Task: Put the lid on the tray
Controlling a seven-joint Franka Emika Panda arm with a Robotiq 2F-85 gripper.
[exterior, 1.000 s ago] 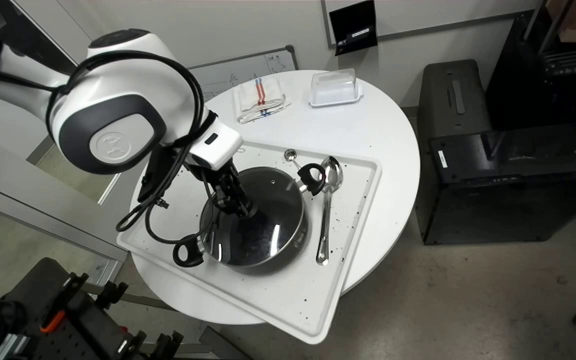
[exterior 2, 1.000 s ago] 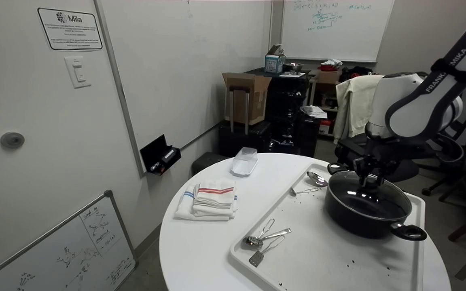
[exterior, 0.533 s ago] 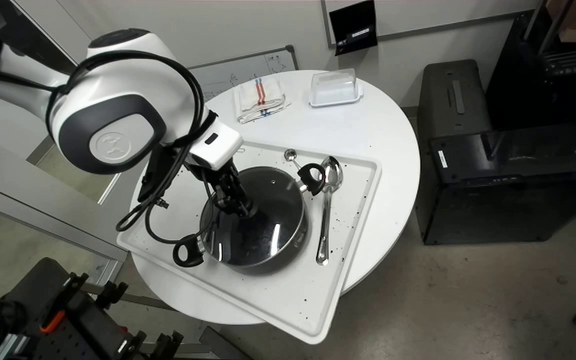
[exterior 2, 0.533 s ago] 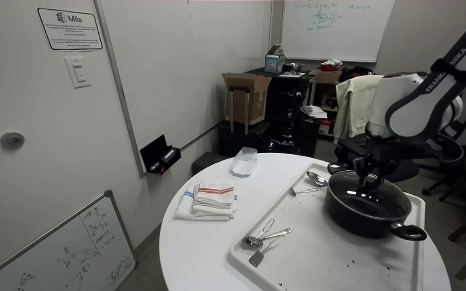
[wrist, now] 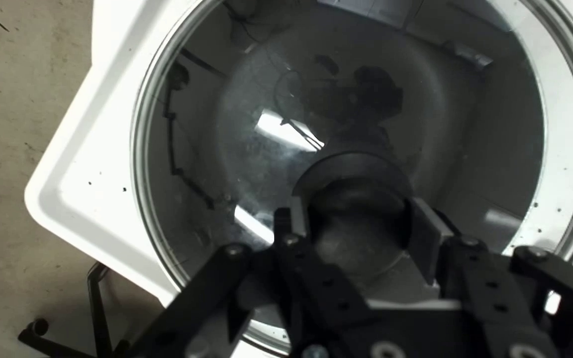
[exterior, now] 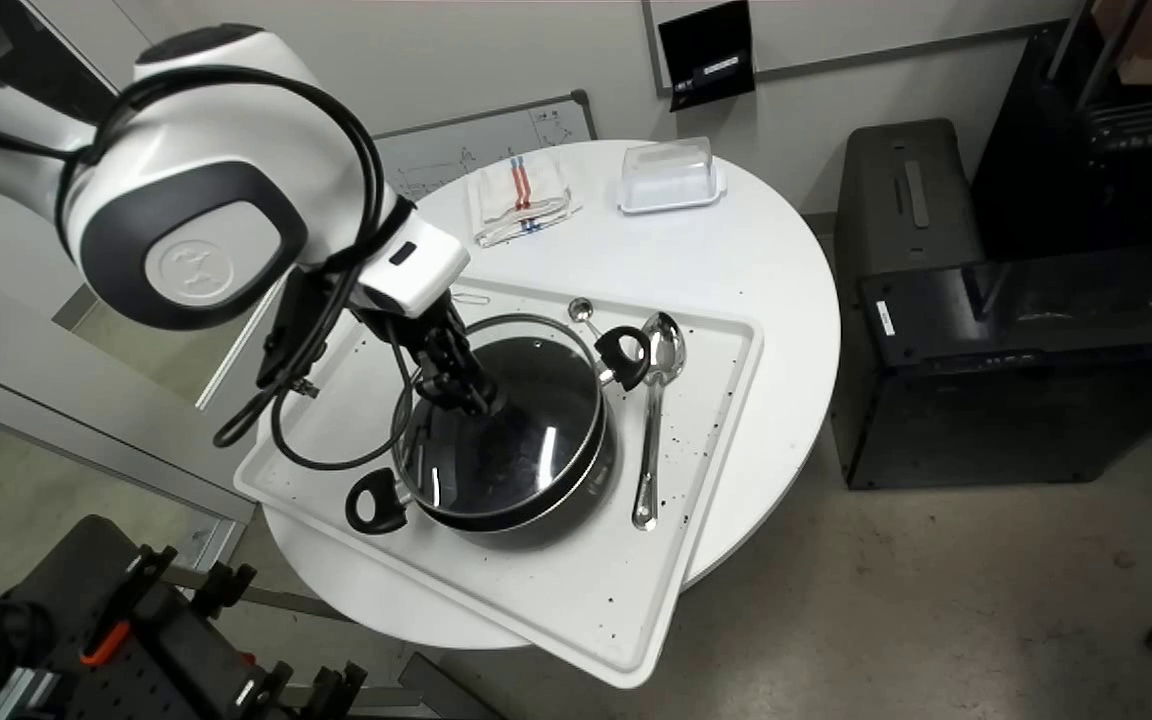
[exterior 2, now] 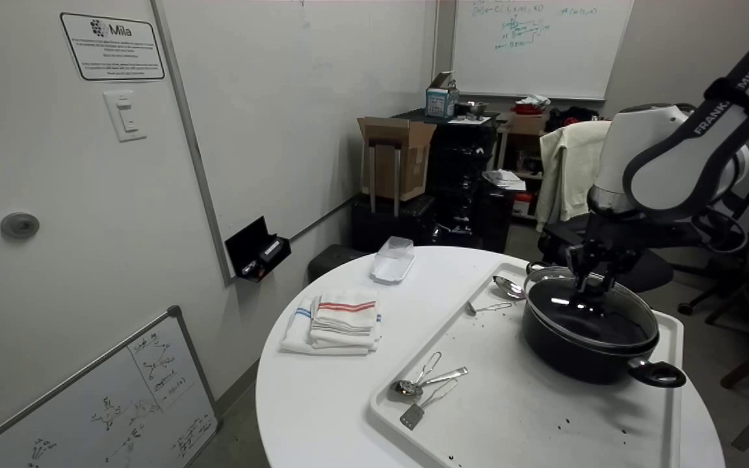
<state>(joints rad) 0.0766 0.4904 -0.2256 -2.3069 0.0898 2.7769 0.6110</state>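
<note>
The round glass lid (exterior: 536, 440) with its metal rim hangs just above the black pan (exterior 2: 569, 361), and a gap shows between lid and pan rim. The lid also shows in an exterior view (exterior 2: 608, 325) and fills the wrist view (wrist: 256, 164). My gripper (wrist: 358, 223) is shut on the lid's dark knob; it also shows in both exterior views (exterior: 481, 400) (exterior 2: 594, 286). The white tray (exterior: 556, 605) lies under the pan and also shows in an exterior view (exterior 2: 511, 416). The lid is slightly off to one side of the pan.
A large spoon (exterior: 651, 430) and a small measuring spoon (exterior: 581, 310) lie on the tray near a pan handle (exterior: 624, 358). Several small utensils (exterior 2: 420, 390) lie at another tray corner. Folded towels (exterior: 521, 195) and a clear-covered butter dish (exterior: 671, 178) stand on the round table (exterior: 776, 260).
The lid rested on the pan before. Now my gripper has risen with it and shifted slightly toward the arm's side, opening a gap above the pan rim. The pan has not moved.
</note>
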